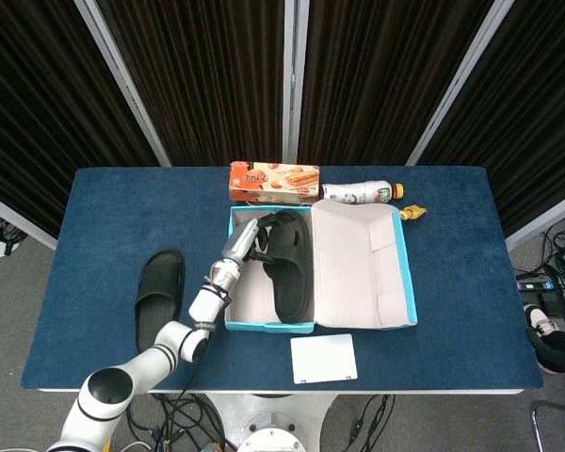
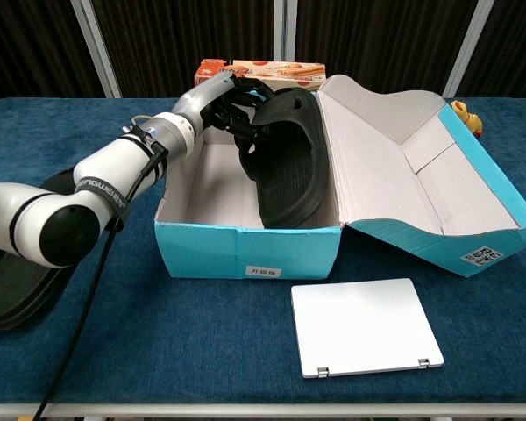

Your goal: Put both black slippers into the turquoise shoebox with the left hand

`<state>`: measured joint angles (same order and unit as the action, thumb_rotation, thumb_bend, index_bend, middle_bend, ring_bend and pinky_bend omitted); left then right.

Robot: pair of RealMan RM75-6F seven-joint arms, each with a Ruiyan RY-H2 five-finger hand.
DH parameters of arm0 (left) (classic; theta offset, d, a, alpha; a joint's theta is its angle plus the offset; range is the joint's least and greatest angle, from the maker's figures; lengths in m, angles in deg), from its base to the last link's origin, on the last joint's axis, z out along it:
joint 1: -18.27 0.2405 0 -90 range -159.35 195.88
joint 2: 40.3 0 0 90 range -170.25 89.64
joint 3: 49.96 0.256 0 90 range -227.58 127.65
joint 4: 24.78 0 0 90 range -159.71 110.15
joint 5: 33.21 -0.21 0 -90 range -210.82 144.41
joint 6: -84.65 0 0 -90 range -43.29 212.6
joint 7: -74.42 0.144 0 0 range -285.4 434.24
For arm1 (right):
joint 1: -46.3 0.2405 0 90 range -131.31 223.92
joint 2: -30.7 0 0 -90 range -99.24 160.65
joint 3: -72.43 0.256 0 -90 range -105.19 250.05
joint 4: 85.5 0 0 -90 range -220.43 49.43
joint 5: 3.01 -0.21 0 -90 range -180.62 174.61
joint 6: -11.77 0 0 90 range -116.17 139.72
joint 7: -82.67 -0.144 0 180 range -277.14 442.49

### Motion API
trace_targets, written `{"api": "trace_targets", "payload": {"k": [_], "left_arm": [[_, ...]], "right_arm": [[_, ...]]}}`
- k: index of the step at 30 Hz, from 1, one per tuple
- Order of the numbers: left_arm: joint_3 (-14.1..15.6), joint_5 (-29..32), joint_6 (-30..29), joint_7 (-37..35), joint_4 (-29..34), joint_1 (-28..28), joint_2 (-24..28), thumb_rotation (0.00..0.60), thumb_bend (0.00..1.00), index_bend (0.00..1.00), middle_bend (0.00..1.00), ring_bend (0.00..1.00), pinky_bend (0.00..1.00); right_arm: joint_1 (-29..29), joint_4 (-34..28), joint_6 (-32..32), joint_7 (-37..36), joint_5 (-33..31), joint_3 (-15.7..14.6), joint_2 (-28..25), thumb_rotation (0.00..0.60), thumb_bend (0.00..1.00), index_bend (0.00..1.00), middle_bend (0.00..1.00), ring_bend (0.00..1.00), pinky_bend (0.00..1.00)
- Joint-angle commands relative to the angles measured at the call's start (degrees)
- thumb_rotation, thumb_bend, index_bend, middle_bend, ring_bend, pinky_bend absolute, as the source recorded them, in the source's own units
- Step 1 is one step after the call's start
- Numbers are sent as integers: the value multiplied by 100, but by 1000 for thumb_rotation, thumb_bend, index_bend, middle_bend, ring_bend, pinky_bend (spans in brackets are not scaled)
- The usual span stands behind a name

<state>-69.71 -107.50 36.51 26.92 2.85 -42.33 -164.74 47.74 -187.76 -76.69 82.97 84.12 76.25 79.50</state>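
The turquoise shoebox [image 1: 264, 325] [image 2: 245, 250] stands open at mid-table, its lid [image 1: 358, 264] [image 2: 403, 167] folded out to the right. One black slipper [image 1: 287, 264] [image 2: 289, 162] lies inside, leaning along the box's right side. My left hand [image 1: 254, 235] [image 2: 237, 101] reaches over the box's left side and grips this slipper at its strap end. The other black slipper [image 1: 160, 287] [image 2: 17, 281] lies flat on the blue cloth to the left of the box, partly hidden behind my arm in the chest view. No right hand shows.
An orange biscuit box [image 1: 274, 179] [image 2: 263, 70] lies behind the shoebox, with a bottle [image 1: 358, 193] and a small yellow toy [image 1: 412, 213] [image 2: 465, 112] to its right. A flat white panel [image 1: 323, 358] [image 2: 364, 326] lies in front of the box.
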Motion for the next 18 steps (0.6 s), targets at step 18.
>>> {"api": "trace_targets", "payload": {"k": [18], "left_arm": [[-99, 209, 184, 438, -970, -195, -556, 600, 0, 479, 490, 600, 625]], "right_arm": [[20, 20, 74, -22, -34, 6, -11, 600, 118, 0, 0, 0, 0]]}}
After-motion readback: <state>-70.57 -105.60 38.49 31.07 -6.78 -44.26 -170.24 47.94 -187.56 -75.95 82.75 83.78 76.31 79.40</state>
